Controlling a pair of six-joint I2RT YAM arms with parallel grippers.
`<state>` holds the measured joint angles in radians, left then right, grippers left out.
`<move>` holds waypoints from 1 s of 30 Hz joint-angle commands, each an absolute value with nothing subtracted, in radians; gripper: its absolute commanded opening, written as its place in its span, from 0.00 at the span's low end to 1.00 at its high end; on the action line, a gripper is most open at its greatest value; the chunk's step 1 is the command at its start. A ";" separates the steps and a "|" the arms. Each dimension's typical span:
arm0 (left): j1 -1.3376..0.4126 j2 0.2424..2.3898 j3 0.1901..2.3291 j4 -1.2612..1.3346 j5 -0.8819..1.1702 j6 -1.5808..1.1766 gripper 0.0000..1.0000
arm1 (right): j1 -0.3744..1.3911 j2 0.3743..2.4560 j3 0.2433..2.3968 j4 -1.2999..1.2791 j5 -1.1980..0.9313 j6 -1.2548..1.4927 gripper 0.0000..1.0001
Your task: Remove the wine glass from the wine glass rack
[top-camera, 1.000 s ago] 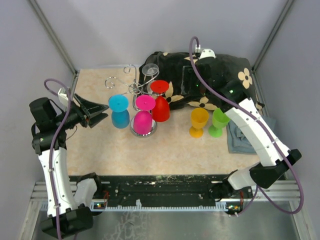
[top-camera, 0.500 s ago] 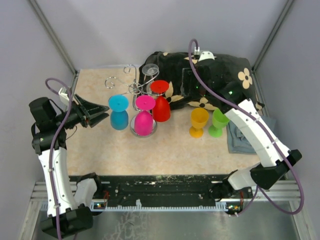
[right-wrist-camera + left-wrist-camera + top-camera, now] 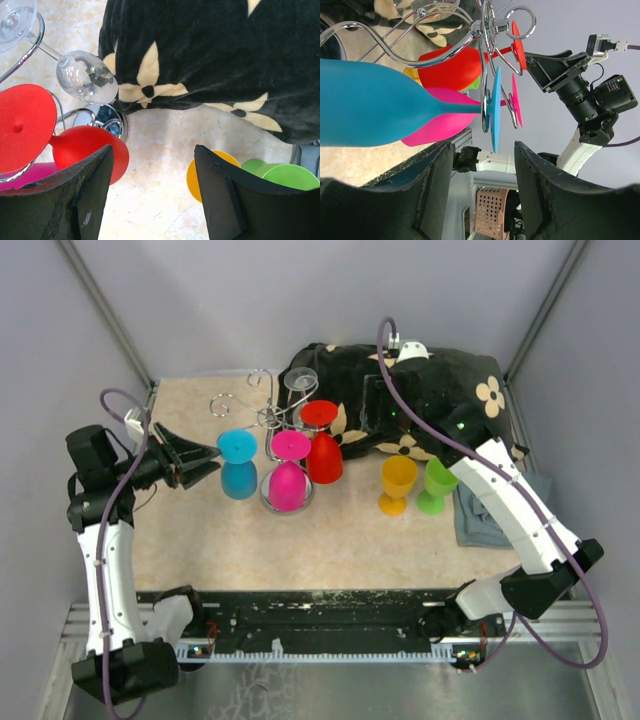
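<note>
**Left hand open beside the blue glass, which hangs on the rack**

We see the wine glass rack (image 3: 268, 418) standing toward the far left of the worktop (image 3: 330, 540), with its round chrome base on the surface and its curled wire arms spreading out from the central post. Four glasses hang from it bowl-down. The blue wine glass (image 3: 239, 478) is on the left, the pink wine glass (image 3: 286, 485) hangs over the base, the red wine glass (image 3: 323, 460) is just to the right, and the clear wine glass (image 3: 86, 77) is at the back. In the left wrist view the blue stem passes through a wire loop and its foot sits behind the wire.

Our left hand (image 3: 203, 466) lies level with the blue glass's foot, just to its left and pointing at it. Its fingers (image 3: 432, 200) are parted and grip nothing, and the lower rim of the blue foot shows just above the gap between the tips. We cannot tell whether a fingertip touches the glass.

Our right hand (image 3: 152, 150) hangs above the worktop near the edge of the black flowered cloth (image 3: 440, 380). Its fingers are spread wide and empty.

An orange goblet (image 3: 397, 480) and a green goblet (image 3: 438, 480) stand upright side by side to the right of the rack, apart from it. A grey cloth (image 3: 478, 515) lies at the worktop's right edge.
</note>
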<state>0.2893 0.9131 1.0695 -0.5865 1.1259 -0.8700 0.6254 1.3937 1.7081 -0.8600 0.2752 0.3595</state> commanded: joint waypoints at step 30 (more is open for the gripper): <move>0.206 0.952 1.144 -0.592 1.123 -0.815 0.23 | 0.628 1.331 1.647 -0.798 0.291 0.367 0.66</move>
